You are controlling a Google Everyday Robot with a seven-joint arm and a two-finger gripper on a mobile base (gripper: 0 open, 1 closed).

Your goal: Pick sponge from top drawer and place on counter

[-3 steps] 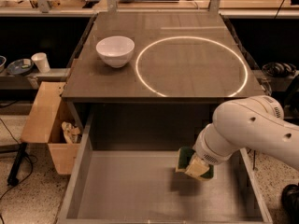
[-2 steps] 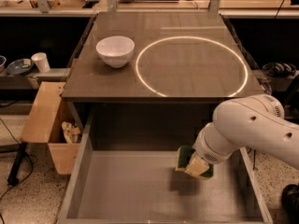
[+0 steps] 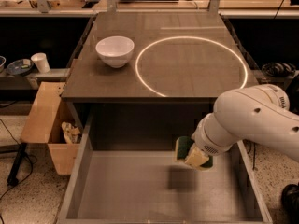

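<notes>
The sponge (image 3: 182, 148), dark green over yellow foam, hangs above the floor of the open top drawer (image 3: 126, 185), on its right side. A dark shadow lies on the drawer floor below it. My gripper (image 3: 195, 157) comes down from the white arm (image 3: 254, 118) on the right and is shut on the sponge, with the cream-yellow fingers (image 3: 198, 159) across its middle. The counter (image 3: 187, 73) with the bright ring lies behind the drawer, its front edge above the sponge.
A white bowl (image 3: 115, 50) stands on the counter's left part. A tan cardboard box (image 3: 44, 115) with scraps in it stands left of the drawer. A white cup (image 3: 40, 62) and a dish (image 3: 18, 66) sit on a low shelf at far left.
The gripper has risen a little with the sponge in it; the sponge is now off the drawer floor and its shadow has separated from it.
</notes>
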